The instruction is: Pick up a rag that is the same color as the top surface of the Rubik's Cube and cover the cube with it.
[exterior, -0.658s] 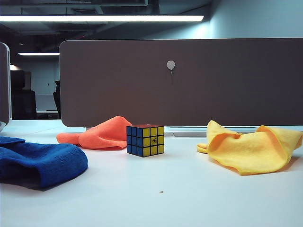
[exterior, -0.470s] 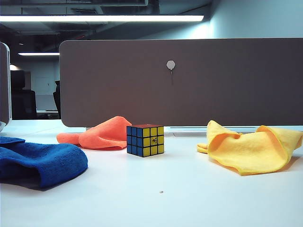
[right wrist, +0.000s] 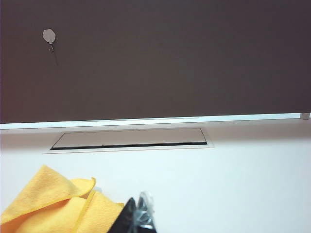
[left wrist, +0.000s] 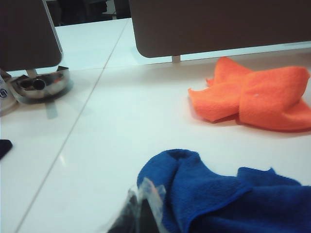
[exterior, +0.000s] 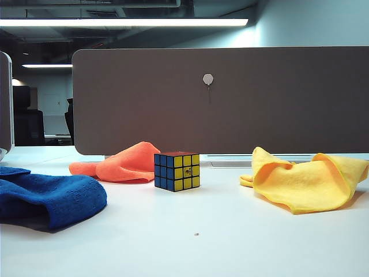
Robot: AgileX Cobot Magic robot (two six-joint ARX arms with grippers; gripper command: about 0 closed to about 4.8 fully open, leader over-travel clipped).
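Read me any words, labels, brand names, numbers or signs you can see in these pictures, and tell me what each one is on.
No text can be read anywhere in these views.
Rubik's Cube: a small dark mark sits on the centre yellow sticker, likely a logo, too small to read.
Grey partition: a small pale tag hangs on it, with no visible lettering.
Orange rag, blue towel, yellow cloth: no labels visible.

The thin orange cloth rag (exterior: 124, 163) looks soft and finely napped. The small plastic Rubik's Cube (exterior: 177, 171) has glossy stickers. The thick blue terry towel (exterior: 49, 198) is coarse and looped. The crumpled yellow cloth (exterior: 305, 180) is smooth-woven. The white table (exterior: 230, 236) is smooth, faintly sheened.
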